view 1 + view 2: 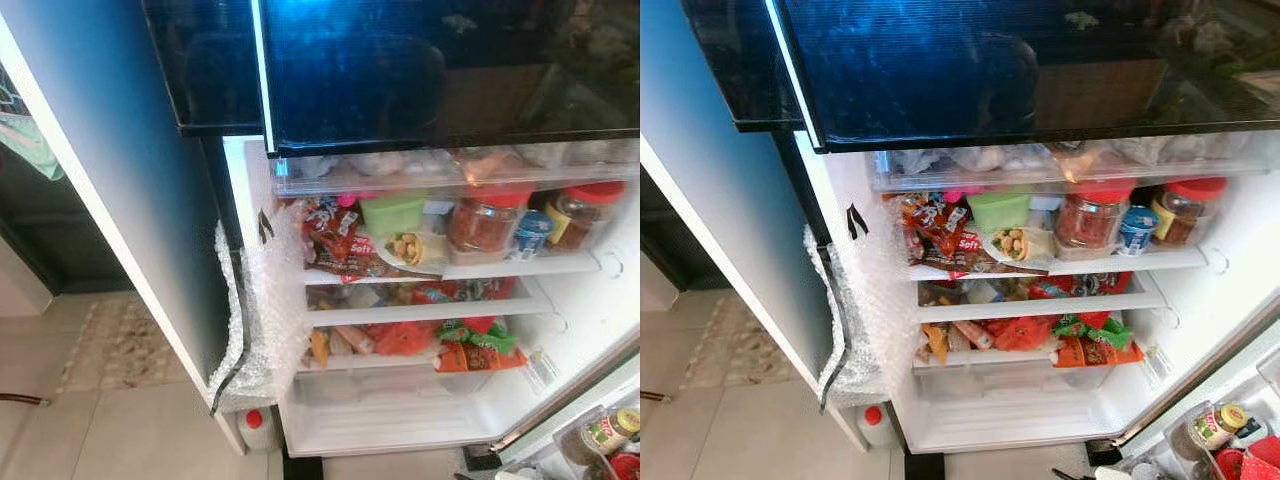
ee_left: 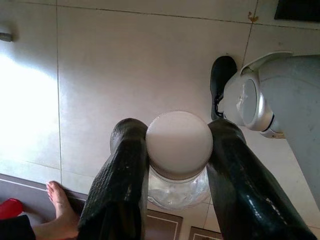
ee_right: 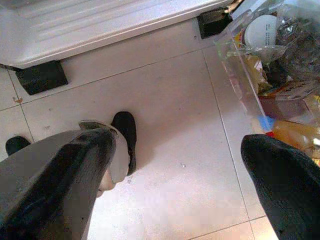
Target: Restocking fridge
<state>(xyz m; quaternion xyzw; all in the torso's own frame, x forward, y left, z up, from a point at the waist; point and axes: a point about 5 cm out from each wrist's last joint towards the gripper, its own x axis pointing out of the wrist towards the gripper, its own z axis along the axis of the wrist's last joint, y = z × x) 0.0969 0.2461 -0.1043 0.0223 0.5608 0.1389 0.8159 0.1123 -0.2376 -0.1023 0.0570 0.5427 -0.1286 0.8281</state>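
1. Left gripper [image 2: 178, 165] pinches a clear glass jar with a round white screw lid [image 2: 179, 144]; one long black finger [image 2: 122, 180] presses each side of the lid, and the jar hangs over pale floor tiles [image 2: 125, 65].
2. Right gripper [image 3: 180, 185] is spread wide — its two black fingers [image 3: 65, 180] stand well apart with nothing between them, above the same pale tiles, near the white base of the fridge [image 3: 100, 20].
3. From the head view, the open white fridge compartment [image 1: 440, 300] lies ahead, under a glossy dark upper door [image 1: 440, 70].
4. On the top shelf, at about 3 o'clock from the picture's middle, stand two glass jars with red lids [image 1: 485, 220] — a small blue-and-white tub [image 1: 530, 235] is between them.
5. A pale green plastic box [image 1: 392, 212] sits at about 12 o'clock, beside red snack packets [image 1: 335, 235].
6. Lower shelves hold more red, orange and green packets [image 1: 470, 345].
7. Bubble wrap [image 1: 255, 320] clings to the fridge's left edge, at about 8 o'clock.
8. A clear door bin with jars and packets [image 3: 270, 65] is at 5 o'clock in the head view.
9. A person's bare foot [image 2: 60, 205] rests on the floor in the left wrist view.
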